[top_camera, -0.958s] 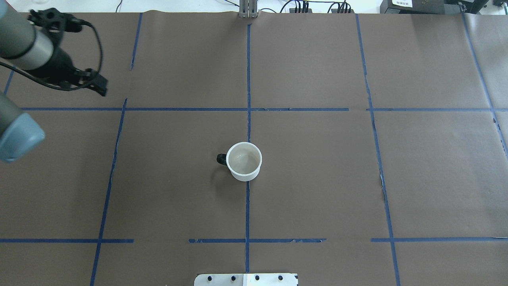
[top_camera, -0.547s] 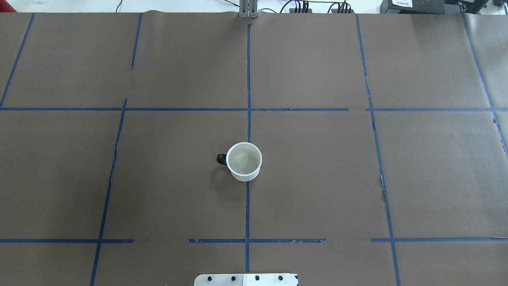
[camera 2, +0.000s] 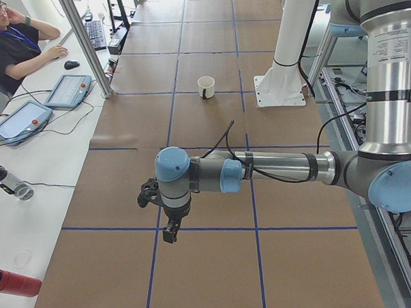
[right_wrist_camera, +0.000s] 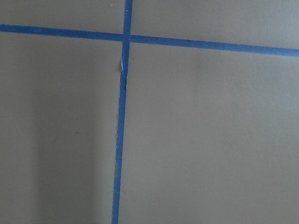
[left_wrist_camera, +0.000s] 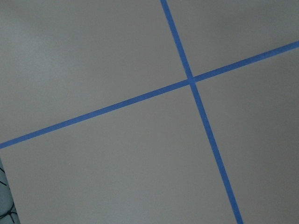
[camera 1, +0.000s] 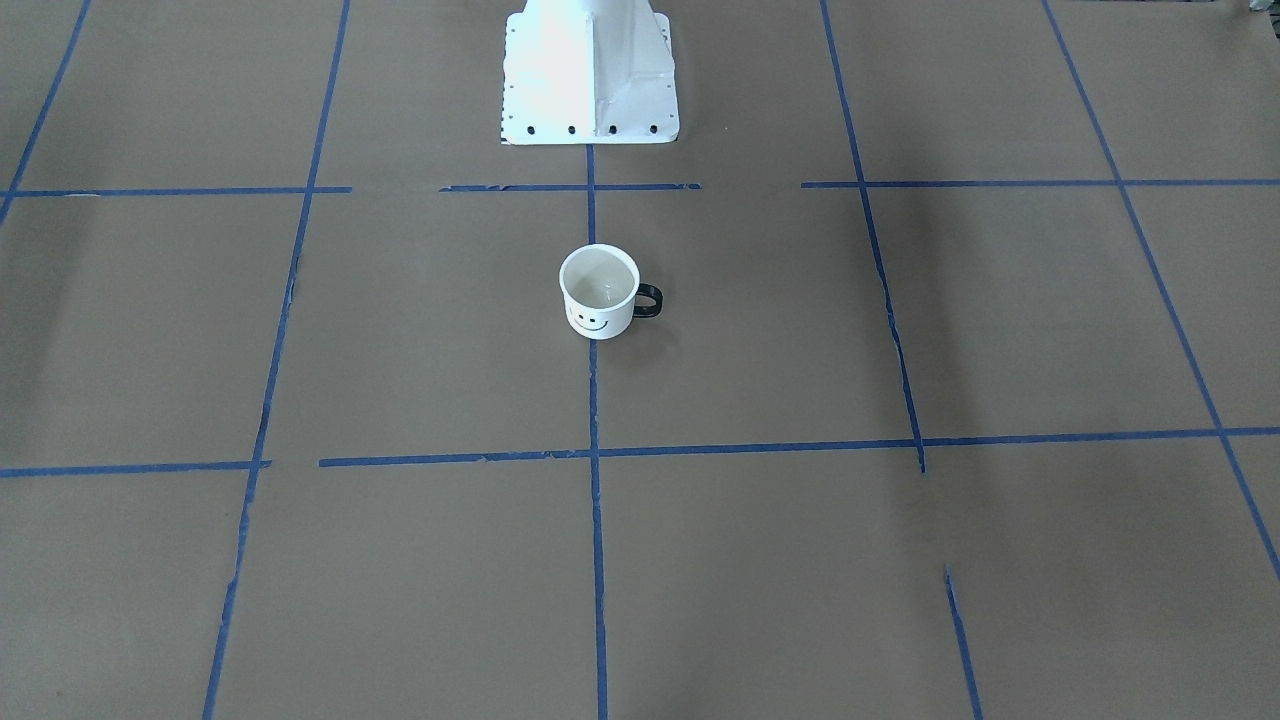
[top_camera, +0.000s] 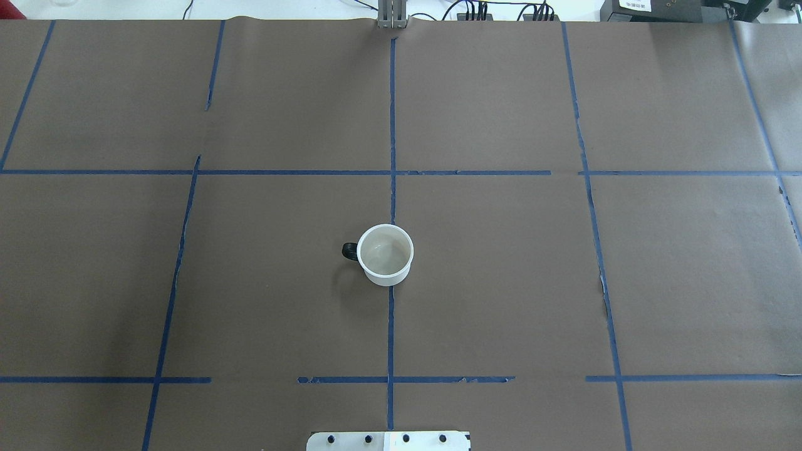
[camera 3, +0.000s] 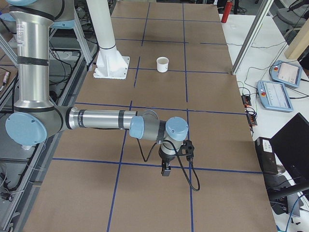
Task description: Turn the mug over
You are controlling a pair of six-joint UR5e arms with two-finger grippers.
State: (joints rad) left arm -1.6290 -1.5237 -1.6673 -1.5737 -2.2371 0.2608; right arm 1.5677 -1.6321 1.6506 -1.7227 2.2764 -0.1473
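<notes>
Brown table (top_camera: pixel 501 282), blue tape grid (top_camera: pixel 392 125), white pedestal (camera 1: pixel 590 70) near the upright mug (top_camera: pixel 385 255)

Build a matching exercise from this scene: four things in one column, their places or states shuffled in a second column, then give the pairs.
Column one:
1. mug
2. handle
3. smiley face
4. left hand

Column two:
A. on the mug's side turned away from the robot
B. hanging over the table, far from the mug
C. upright, mouth up, on a blue tape line
D. black, on the mug's side toward the robot's left

Pairs: 1-C, 2-D, 3-A, 4-B
</notes>
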